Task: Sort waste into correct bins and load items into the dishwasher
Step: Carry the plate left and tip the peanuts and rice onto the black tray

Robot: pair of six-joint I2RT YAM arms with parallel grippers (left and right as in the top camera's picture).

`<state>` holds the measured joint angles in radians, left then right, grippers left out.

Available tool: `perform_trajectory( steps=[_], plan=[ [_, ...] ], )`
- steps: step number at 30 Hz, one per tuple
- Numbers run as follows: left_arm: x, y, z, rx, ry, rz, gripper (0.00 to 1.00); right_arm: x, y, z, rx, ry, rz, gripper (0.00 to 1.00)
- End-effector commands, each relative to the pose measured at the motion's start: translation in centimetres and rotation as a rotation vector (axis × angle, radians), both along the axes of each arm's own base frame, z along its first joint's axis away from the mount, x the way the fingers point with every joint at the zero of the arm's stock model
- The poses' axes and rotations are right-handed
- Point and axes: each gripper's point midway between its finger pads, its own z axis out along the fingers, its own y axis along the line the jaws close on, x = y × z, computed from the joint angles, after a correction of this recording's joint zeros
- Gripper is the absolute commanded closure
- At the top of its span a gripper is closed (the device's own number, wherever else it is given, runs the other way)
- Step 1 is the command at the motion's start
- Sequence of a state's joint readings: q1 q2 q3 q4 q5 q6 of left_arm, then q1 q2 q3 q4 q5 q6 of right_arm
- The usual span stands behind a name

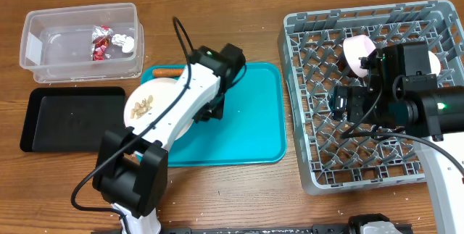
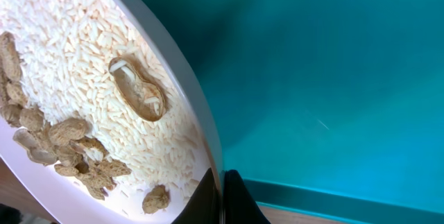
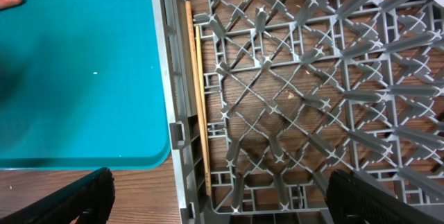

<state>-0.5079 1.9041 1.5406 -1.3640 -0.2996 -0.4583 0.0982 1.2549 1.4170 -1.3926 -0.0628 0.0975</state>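
Observation:
A white plate with rice and peanut shells is tilted over the left end of the teal tray. My left gripper is shut on the plate's rim; from overhead that gripper sits at the plate's right edge. My right gripper hangs open over the front-left part of the grey dishwasher rack, with nothing between its fingers. Wooden chopsticks lie along the rack's left wall. A pale pink cup stands in the rack.
The clear tub at the back left holds red and silver foil wrappers. The black tray lies in front of it. An orange item rests at the teal tray's far edge. Another white dish shows behind my right arm.

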Motion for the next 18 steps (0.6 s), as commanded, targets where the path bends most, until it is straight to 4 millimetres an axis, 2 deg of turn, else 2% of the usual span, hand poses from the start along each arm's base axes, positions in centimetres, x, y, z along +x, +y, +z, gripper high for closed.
perform_trajectory(
  steps=[1, 13, 18],
  plan=[
    [1.8, 2.0, 1.6, 0.016, -0.059, 0.074, 0.96, 0.0, -0.1, -0.1, 0.0, 0.003, -0.007, 0.0],
    [2.8, 8.0, 1.3, -0.142, 0.012, 0.213, 0.96, 0.0, -0.1, -0.1, 0.0, 0.003, -0.007, 0.0],
    [3.5, 10.1, 1.2, -0.264, 0.019, 0.236, 0.96, 0.0, -0.1, -0.1, 0.0, 0.0, -0.007, 0.0]
  ],
)
